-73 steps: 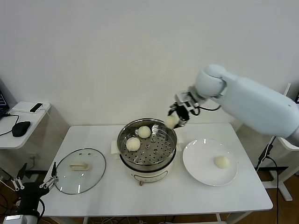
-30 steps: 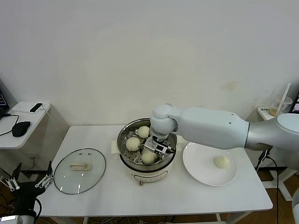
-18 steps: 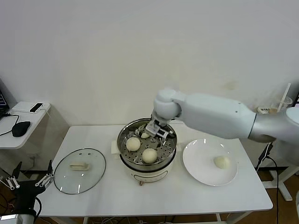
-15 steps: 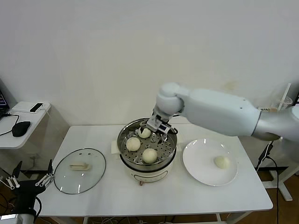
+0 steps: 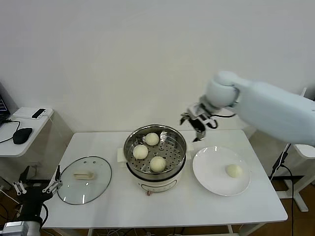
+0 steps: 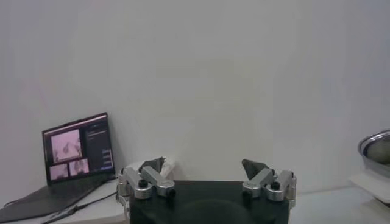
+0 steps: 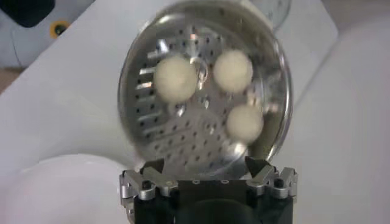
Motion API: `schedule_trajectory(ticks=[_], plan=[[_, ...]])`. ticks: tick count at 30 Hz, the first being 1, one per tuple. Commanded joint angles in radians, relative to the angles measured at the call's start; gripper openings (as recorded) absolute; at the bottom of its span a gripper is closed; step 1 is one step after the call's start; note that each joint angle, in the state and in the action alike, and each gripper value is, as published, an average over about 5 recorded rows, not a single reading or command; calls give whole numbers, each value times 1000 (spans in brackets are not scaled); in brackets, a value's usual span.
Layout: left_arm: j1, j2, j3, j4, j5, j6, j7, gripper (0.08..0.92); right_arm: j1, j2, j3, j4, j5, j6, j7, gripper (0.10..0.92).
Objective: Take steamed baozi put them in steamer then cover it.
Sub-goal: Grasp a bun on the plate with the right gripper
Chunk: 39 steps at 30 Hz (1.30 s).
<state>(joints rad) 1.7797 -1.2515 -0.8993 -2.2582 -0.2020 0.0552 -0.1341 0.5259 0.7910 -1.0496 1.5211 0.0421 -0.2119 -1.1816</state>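
We saw the table (image 5: 123, 206) carrying the steamer (image 5: 155, 169) with three buns (image 5: 157, 163) on its tray, a plate (image 5: 211, 179) with the fourth bun (image 5: 234, 170), and the lid (image 5: 84, 187) lying flat left of the steamer. The right gripper (image 5: 198, 121) hung empty with fingers spread above the gap between steamer and plate. The left gripper (image 5: 38, 186), likewise spread and empty, was raised beyond the table's left edge.

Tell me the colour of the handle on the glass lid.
Cream, an oblong handle at the centre of the clear glass lid; the head view shows it best.
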Motion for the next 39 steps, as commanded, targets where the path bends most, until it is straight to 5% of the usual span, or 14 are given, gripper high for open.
schedule_trajectory(ticks=[1,17,39], plan=[[-13,17,24,15,3,0,0,823,-158,-348,88,56,-79,-107,10,823],[-7,29,44,25,16,2,0,823,-862,-405,649,3,-279,-55,36,823],[10,26,26,30,18,3,0,823,-815,-86,639,-350,-394,-10,64,823]])
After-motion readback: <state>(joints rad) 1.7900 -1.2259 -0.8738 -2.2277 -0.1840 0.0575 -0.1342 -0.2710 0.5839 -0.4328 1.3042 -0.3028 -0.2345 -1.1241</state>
